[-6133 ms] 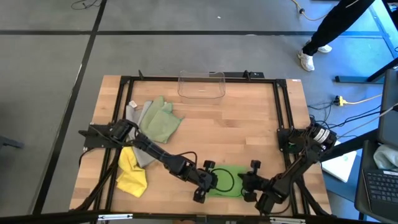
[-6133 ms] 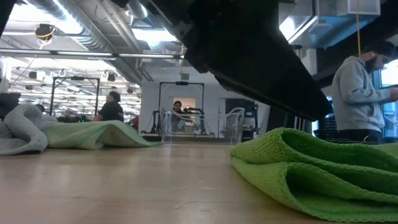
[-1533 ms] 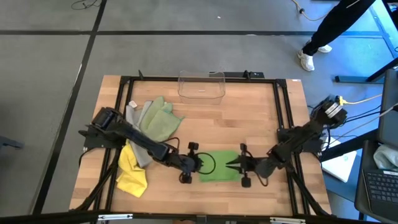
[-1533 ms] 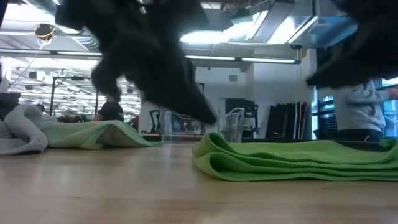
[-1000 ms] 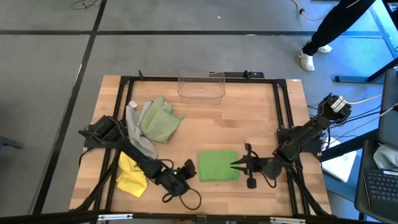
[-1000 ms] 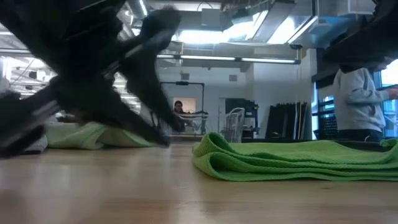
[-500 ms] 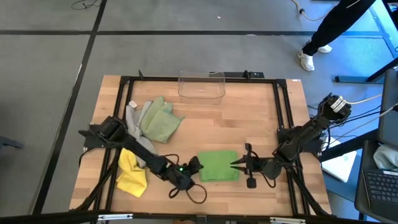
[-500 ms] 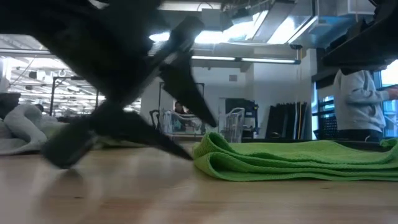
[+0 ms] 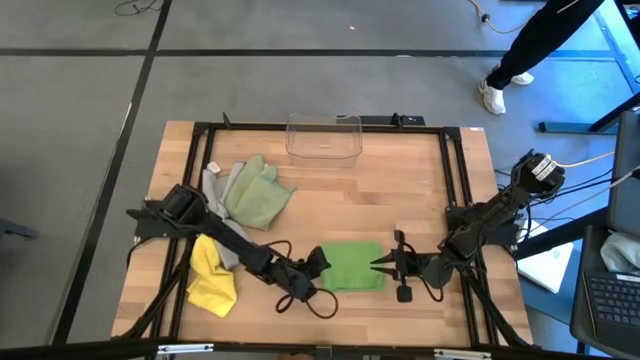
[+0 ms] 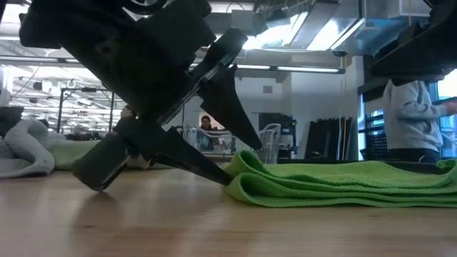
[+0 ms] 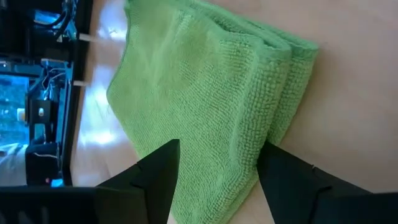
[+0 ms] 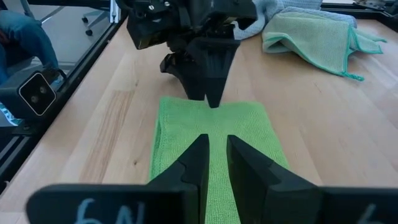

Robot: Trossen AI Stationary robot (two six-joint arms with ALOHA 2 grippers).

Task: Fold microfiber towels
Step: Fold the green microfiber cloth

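The bright green microfiber towel point(image 9: 352, 266) lies folded flat on the wooden table point(image 9: 400, 200), near its front edge. The left gripper point(image 9: 318, 264) sits at the towel's left folded edge, its fingers point(image 11: 163, 171) apart, one above and one below the fold. The right gripper point(image 9: 381, 264) hovers at the towel's right edge, fingers point(image 12: 198, 163) nearly together, holding nothing.

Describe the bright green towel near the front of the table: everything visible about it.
The bright green towel is a looped microfiber cloth, folded into a flat, layered rectangle on the wooden table, rounded fold edges stacked at its left end. The left hand stands open at that end, one finger above the folds and one at table level. The right hand sits at its opposite edge, fingers nearly together.
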